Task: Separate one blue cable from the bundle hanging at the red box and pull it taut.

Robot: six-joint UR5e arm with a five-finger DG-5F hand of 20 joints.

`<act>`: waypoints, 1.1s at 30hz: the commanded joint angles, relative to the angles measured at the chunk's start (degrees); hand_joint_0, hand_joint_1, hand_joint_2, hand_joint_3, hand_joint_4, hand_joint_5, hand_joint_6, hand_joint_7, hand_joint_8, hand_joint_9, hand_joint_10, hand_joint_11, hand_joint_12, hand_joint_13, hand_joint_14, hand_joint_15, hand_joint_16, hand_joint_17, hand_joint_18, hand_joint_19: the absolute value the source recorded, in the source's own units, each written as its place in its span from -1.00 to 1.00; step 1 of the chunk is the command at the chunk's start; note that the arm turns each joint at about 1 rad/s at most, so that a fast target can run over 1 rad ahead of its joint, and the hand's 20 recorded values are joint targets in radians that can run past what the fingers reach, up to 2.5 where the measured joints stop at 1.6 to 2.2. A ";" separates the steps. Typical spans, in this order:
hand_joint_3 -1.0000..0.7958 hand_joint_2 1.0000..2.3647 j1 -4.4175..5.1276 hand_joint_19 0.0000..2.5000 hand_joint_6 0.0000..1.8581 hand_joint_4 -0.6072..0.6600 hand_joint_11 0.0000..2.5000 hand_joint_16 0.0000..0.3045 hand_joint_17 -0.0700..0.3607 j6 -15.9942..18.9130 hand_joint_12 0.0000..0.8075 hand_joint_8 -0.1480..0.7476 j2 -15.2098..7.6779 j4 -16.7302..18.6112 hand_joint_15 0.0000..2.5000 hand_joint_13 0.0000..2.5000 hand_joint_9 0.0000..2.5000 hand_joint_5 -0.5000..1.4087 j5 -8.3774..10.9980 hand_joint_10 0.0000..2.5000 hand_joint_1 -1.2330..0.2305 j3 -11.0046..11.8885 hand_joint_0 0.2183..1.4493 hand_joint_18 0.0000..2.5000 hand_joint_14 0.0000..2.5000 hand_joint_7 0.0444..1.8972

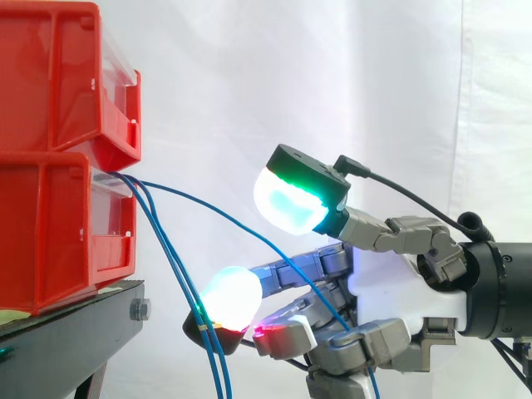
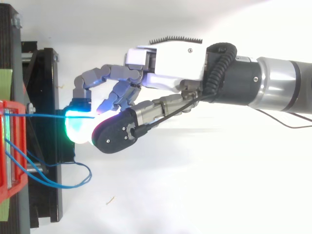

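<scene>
thin blue cable (image 2: 48,116) leaves the front edge where the upper red plastic bin (image 1: 50,75) sits on the lower red plastic bin (image 1: 50,241), both stacked on the black stand (image 1: 75,324) at the left, before the white curtain (image 1: 249,83). in the side view there is open air between the bins' front faces and the hand (image 1: 382,283), and free room above the hand too. in the top view the pale floor beside the stand lies open on both sides of the arm. the arm reaches in level from the right with the palm side turned toward the bins. one finger stretches toward the bins with a slight bend, the other lower fingers are curled in, and the thumb's green-white pad (image 1: 287,204) is raised well above the white-cyan finger pad (image 1: 230,298), leaving a wide gap, so the hand stands open with nothing pinched. the single cable arcs out from the bins, passes through that gap, lies across the fingers and drops past the palm to the bottom edge; in the side view it curves rather than running straight. the other blue cables (image 1: 174,266) hang steeply from the same bin edge and pass right at the lowest fingertip; i cannot tell whether they touch it.
</scene>
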 commanded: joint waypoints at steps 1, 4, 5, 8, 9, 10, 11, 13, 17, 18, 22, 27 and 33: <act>-0.44 -1.00 -0.11 -0.09 -0.46 0.37 0.11 -0.65 -0.11 0.48 0.00 0.16 0.35 -0.04 0.08 -0.17 -0.31 -0.67 -0.50 -0.83 -0.01 0.00 -0.51 -0.06 -0.14 0.17; -0.44 -1.00 -0.11 -0.08 -0.46 0.37 0.10 -0.65 -0.11 0.30 0.01 0.14 1.50 -0.56 0.08 -0.19 -0.32 -0.67 -1.29 -0.69 -0.02 0.00 -0.51 -0.06 -0.08 0.17; -0.44 -1.00 -0.20 -0.08 -0.46 0.38 0.09 -0.65 -0.11 0.21 -0.01 0.14 1.94 -1.53 0.08 -0.19 -0.33 -0.67 -1.55 -0.60 -0.02 0.00 -0.51 -0.05 -0.06 0.17; -0.44 -1.00 -0.11 -0.08 -0.46 0.38 0.09 -0.65 -0.12 -0.31 0.01 0.14 3.69 -6.10 0.07 -0.20 -0.34 -0.66 -1.99 -0.40 -0.02 0.00 -0.50 -0.05 -0.03 0.18; -0.44 -1.00 -0.11 -0.08 -0.46 0.38 0.09 -0.65 -0.11 -0.58 -0.01 0.14 3.87 -6.80 0.07 -0.20 -0.34 -0.66 -2.08 -0.37 -0.02 0.00 -0.50 -0.05 -0.03 0.18; -0.44 -1.00 -0.20 -0.08 -0.46 0.38 0.09 -0.65 -0.12 -0.67 -0.02 0.12 4.13 -7.07 0.08 -0.20 -0.35 -0.66 -2.08 -0.27 -0.03 0.00 -0.49 -0.06 -0.03 0.18; -0.44 -1.00 -0.11 -0.07 -0.46 0.37 0.09 -0.66 -0.13 -0.75 -0.03 0.11 4.31 -7.24 0.09 -0.20 -0.35 -0.66 -2.08 -0.20 -0.03 0.00 -0.47 -0.06 -0.04 0.19; -0.42 -1.00 -0.20 -0.07 -0.46 0.36 0.09 -0.67 -0.14 -1.19 -0.04 0.09 4.84 -7.95 0.09 -0.21 -0.35 -0.65 -1.99 -0.11 -0.03 0.00 -0.44 -0.07 -0.04 0.19; -0.32 -0.99 -0.20 -0.06 -0.46 0.34 0.10 -0.68 -0.16 -1.63 -0.05 0.08 5.01 -8.39 0.10 -0.21 -0.34 -0.63 -1.64 -0.09 0.01 0.00 -0.34 -0.08 -0.05 0.20; -0.31 -0.99 -0.11 -0.06 -0.46 0.34 0.11 -0.68 -0.16 -1.63 -0.05 0.07 5.01 -8.39 0.11 -0.21 -0.34 -0.63 -1.64 -0.09 0.01 0.00 -0.34 -0.08 -0.04 0.20; -0.32 -0.99 -0.11 -0.06 -0.46 0.34 0.11 -0.68 -0.16 -1.37 -0.06 0.08 5.01 -8.30 0.09 -0.21 -0.34 -0.63 -1.64 -0.08 0.01 0.00 -0.33 -0.08 -0.03 0.20; -0.34 -0.99 -0.11 -0.06 -0.46 0.35 0.10 -0.68 -0.17 -1.10 -0.07 0.09 4.92 -8.21 0.09 -0.19 -0.33 -0.62 -0.85 -0.09 0.08 0.00 -0.31 -0.07 -0.04 0.21; -0.27 -0.98 -0.20 -0.05 -0.46 0.35 0.08 -0.69 -0.18 4.52 -0.07 0.07 4.92 -7.59 0.10 -0.17 -0.31 -0.62 3.63 -0.06 0.11 -0.09 -0.27 -0.04 -0.05 0.21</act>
